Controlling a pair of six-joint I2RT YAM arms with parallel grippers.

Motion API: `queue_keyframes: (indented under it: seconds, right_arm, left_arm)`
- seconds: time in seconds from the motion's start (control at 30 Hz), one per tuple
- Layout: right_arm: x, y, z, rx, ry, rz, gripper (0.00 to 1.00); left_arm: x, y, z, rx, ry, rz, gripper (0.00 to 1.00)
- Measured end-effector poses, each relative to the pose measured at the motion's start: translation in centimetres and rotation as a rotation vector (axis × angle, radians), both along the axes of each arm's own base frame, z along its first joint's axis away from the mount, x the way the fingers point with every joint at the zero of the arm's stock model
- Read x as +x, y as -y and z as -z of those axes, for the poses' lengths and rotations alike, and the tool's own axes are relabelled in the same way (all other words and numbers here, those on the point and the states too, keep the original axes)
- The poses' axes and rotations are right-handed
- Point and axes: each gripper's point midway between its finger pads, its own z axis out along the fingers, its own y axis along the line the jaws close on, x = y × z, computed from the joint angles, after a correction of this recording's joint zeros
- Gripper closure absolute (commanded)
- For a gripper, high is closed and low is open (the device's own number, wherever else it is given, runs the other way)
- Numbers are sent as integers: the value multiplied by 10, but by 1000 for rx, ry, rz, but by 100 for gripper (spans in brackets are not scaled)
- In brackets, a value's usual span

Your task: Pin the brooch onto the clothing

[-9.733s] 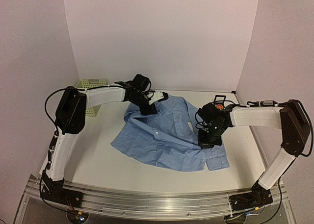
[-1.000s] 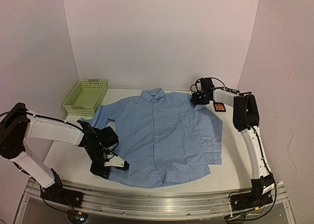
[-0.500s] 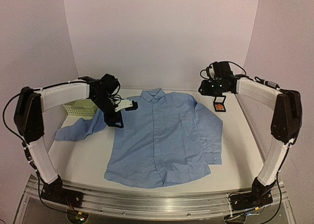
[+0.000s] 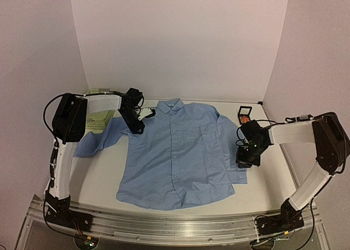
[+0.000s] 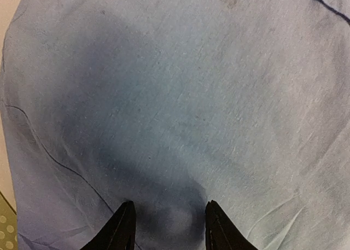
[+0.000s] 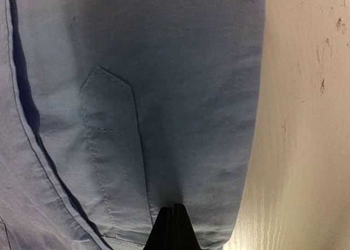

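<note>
Brooch (image 4: 244, 119) off shirt (image 4: 180, 151), beyond sleeve, well apart from right hand (image 4: 246, 160), fingers together on cuff; left hand (image 5: 167, 228) fingers apart over shoulder

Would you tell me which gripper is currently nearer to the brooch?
Right. The right gripper is down on the shirt at its cuff, well to the near side of the brooch; the left gripper is across the shirt, by its opposite shoulder.

shirt (image 4: 180, 151): 1 | brooch (image 4: 244, 117): 1 | black frame (image 4: 244, 109): 1 | basket (image 4: 104, 118): 1 | arms (image 4: 101, 103) (image 4: 290, 132): 2
</note>
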Motion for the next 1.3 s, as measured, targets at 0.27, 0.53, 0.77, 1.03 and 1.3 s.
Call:
queue_keyframes:
  seconds: [0.27, 0.53, 0.77, 1.03, 1.3]
  right_arm:
    - [-8, 15, 4, 40, 9, 123, 100]
    - [-10, 84, 3, -6, 15, 380, 100]
    - [-3, 124, 3, -34, 14, 462, 100]
    - [15, 157, 2, -104, 1, 464, 100]
    - [19, 158, -18, -153, -15, 367, 100]
  left_arm:
    - [1, -9, 17, 26, 60, -23, 57]
    - [8, -9, 15, 33, 119, 7, 53]
    - [15, -7, 13, 53, 179, 68, 50]
    - [17, -5, 11, 75, 203, 130, 46]
    - [-3, 3, -5, 27, 156, 202, 42]
